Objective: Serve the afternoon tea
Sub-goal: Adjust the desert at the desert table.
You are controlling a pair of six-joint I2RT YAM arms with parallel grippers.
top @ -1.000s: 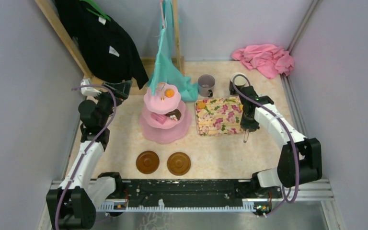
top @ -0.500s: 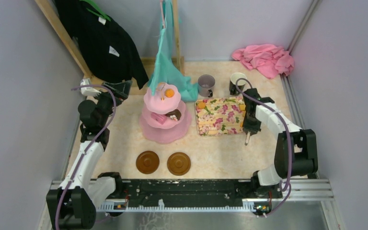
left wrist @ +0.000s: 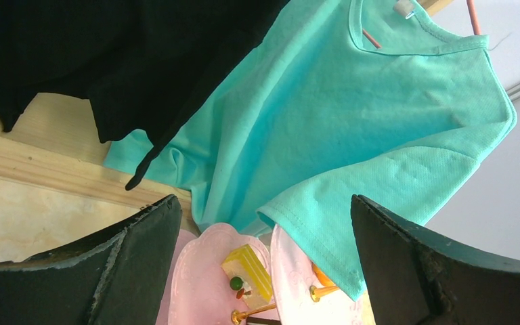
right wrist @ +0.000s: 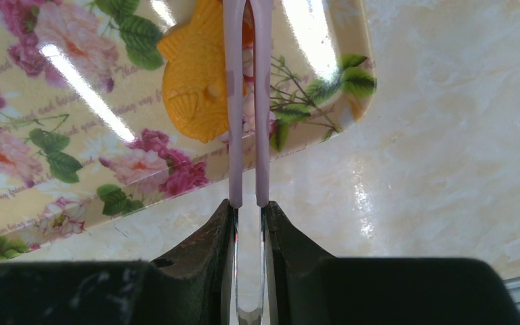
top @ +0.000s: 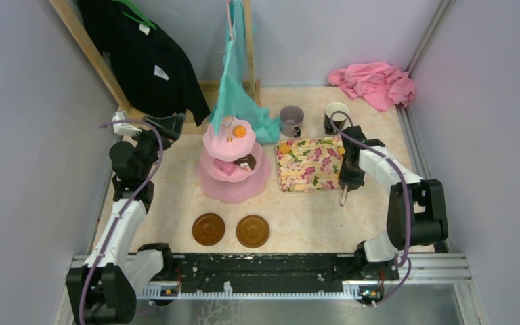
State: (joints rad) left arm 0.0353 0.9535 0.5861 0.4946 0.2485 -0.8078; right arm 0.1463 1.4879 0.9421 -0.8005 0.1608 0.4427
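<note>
Counter: 3-tier stand sits left of centre, with the floral tray just to its right. The stand already carries cakes: an orange one on top, pink and brown on tier 2, and a yellow cake that shows from the left wrist. 2 mugs sit behind the tray, grey mug and black mug. 2 discs near the front edge are bare.

Right hand: nearly shut, clamped on the tongs. Left hand: jaws at full width, holding nothing. It faces the stand and the teal shirt, well apart from the tray.

Key relation: the fish cake lies on the tray by a corner, dead ahead of the right hand. The tongs run out over the tray rim and across the cake's right side, and the cake's long axis is roughly parallel to them. The prongs are almost together but the tips are out of frame, so I can't tell if they pinch it. In the top view the arm hides the cake.

My read: the right arm is much the nearer. The stand is across the tray from it, so the carry goes left. 1 more orange cake waits at the tray's far-left corner.
</note>
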